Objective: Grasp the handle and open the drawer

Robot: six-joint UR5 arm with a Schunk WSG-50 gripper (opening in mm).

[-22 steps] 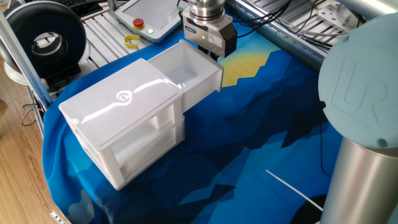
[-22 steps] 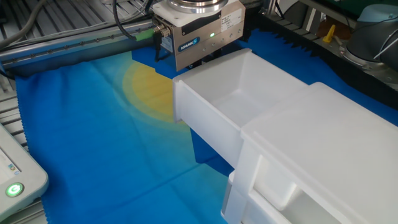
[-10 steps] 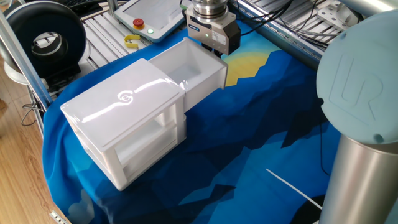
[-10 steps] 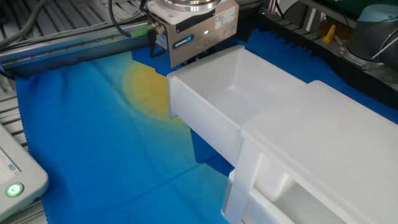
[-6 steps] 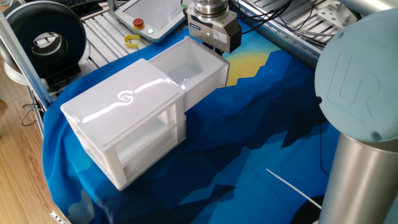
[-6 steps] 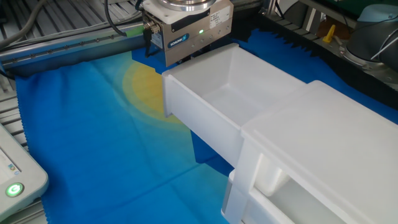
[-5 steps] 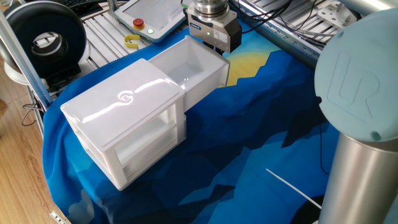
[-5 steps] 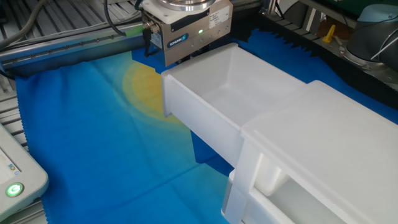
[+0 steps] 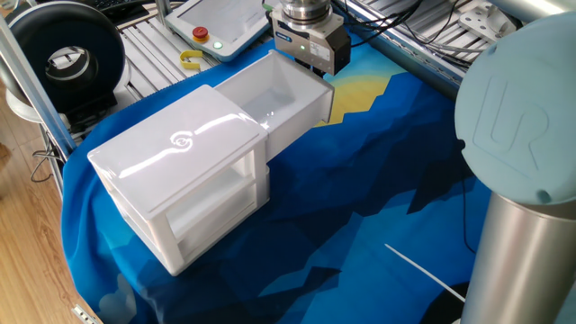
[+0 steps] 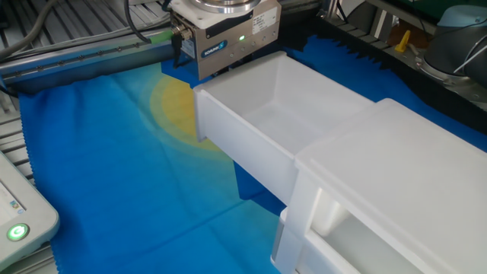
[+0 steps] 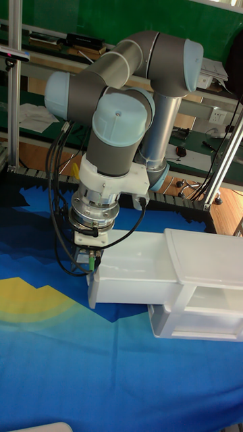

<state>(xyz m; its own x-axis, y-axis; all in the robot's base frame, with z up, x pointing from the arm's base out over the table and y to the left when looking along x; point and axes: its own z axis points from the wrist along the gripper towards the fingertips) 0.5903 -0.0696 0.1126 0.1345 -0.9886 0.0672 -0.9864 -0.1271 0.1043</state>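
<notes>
Arm bent downward, gripper (image 10: 225, 46) vertical, jaws hidden

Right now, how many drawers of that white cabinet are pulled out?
1. The top drawer sticks out of the white cabinet toward the gripper at its front. The compartments below show nothing pulled out; the handle is hidden.

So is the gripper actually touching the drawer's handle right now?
Yes, the drawer is moving out with it. In every view the gripper sits right at the drawer front.

light: bright, even | glare: cabinet top (image 9: 180, 144) | focus: sharp | shadows: soft
</notes>
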